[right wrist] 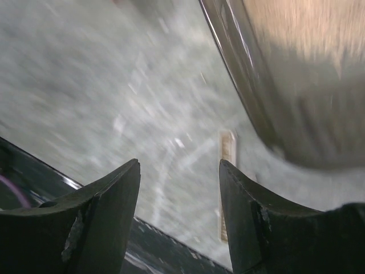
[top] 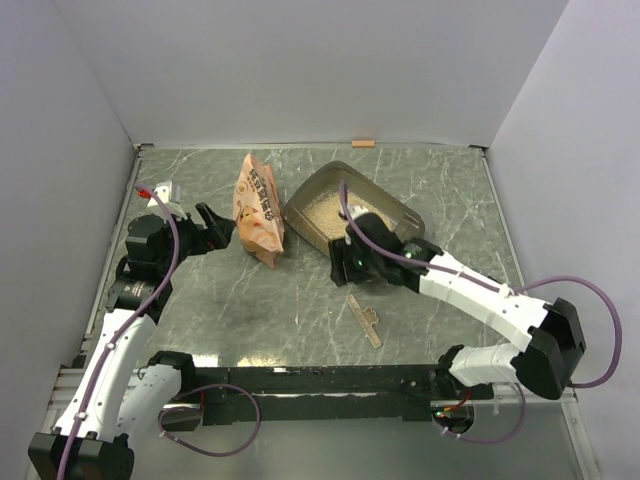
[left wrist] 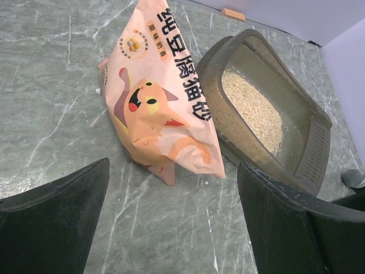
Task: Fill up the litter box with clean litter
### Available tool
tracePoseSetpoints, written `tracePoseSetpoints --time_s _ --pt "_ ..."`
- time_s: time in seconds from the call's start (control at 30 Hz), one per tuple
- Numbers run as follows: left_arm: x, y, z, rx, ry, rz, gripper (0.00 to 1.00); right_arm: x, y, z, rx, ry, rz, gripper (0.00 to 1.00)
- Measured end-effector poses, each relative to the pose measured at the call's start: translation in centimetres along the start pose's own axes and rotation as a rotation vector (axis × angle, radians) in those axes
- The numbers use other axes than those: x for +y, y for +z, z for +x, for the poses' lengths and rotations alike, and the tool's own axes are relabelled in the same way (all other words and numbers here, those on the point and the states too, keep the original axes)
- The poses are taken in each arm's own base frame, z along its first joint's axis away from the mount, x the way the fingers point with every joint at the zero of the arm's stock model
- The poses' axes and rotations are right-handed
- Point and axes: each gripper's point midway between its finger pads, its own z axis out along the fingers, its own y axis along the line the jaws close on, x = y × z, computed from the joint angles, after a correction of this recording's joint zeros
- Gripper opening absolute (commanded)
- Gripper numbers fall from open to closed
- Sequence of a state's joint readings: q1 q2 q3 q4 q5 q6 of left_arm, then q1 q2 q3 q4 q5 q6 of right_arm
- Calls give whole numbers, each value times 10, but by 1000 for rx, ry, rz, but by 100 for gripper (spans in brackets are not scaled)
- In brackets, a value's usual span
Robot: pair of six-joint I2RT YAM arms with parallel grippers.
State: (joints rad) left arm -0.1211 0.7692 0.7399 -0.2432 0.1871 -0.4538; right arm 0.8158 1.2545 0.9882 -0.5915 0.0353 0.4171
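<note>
Nearest me, close to the near edge of the grey-green marbled tabletop (top: 300, 300), a small flat tan strip (top: 364, 320) lies alone, a little right of the middle. Just beyond it my right gripper (top: 343, 264) hangs low over the tabletop, beside the near-left corner of the litter box. Its wrist view is blurred, but the two dark fingers (right wrist: 114, 194) clearly stand apart with only tabletop and the strip (right wrist: 227, 188) showing between them. It grips nothing.

On the left side, my left gripper (top: 215, 232) has its fingers spread wide and empty and faces the bag without touching it.

The crinkled orange-pink printed bag (top: 258, 207) with a cartoon cat lies on its side left of centre, just beside the box. From the left wrist the bag (left wrist: 162, 108) looks slack.

The litter box (top: 398, 203), a dark brown-grey translucent plastic tray with rounded corners, sits angled toward the far right part of the tabletop. Fine pale beige litter (top: 322, 212) covers part of its floor, mostly along the near-left side (left wrist: 254, 108).

A small orange block (top: 363, 143) sits at the far edge.
</note>
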Motion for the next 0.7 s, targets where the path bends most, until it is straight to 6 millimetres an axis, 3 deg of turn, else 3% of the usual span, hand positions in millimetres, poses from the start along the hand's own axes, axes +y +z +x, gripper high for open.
tracePoseSetpoints --time_s 0.13,0.23,0.43,0.57,0.7 --pt "0 0 0 0 -4 -1 97 26 -6 -58 -95 -17 -40 68" --pt "0 0 0 -1 -5 -3 97 46 1 -99 -146 -37 -65 70" --pt "1 -4 -6 -30 -9 -16 97 85 36 -170 -213 -64 -107 74" --pt "0 -6 -8 -38 -10 -12 97 99 69 -194 -215 -63 -127 75" --pt "0 -6 -8 -38 -14 -12 97 101 106 -204 -192 -49 -137 76"
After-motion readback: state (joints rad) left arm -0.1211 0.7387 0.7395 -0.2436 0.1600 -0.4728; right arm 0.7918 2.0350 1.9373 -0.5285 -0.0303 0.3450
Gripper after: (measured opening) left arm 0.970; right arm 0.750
